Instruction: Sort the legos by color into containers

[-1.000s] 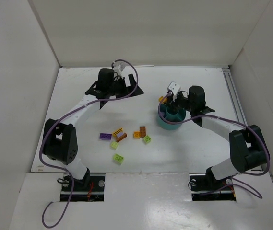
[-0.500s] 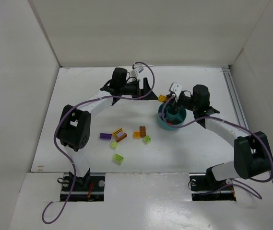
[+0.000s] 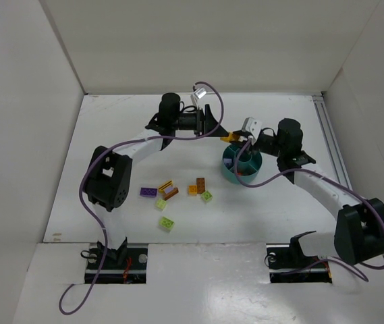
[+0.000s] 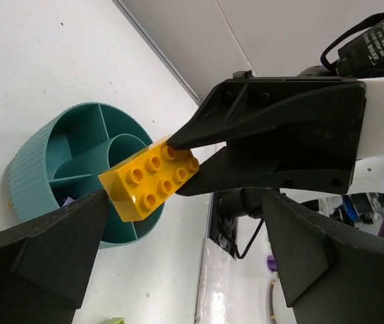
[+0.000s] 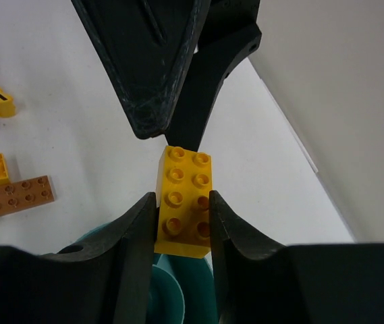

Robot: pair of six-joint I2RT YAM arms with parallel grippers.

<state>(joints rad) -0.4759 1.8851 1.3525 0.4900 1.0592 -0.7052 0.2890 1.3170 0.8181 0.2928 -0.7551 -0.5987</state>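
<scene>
**Meeting over the bowl's far rim with a yellow brick between two hands**

Starting at the left wall, a broad stretch of bare white bench runs from the wall to the left arm. The loose legos lie scattered near the middle. Purple, striped yellow, brown and lime pieces sit to the left. Orange, brown and lime pieces are just right of them. All are well apart from both hands.

The left hand reaches rightward across the far middle of the bench. Its fingers are spread wide. The right wrist view shows their tips just beside the far end of the yellow brick. Whether they touch it cannot be told.

The right hand is clamped on that brick at its long sides, studs facing up. It holds the brick in the air over the far-left rim of the teal bowl. Bare bench continues right of the bowl to a rail along the right wall.

A second ago the left hand sat further left on the far side of the bench. It has swung right to meet the brick. The right hand has risen a little and kept its grip. The loose legos and the bowl lie as before.
</scene>
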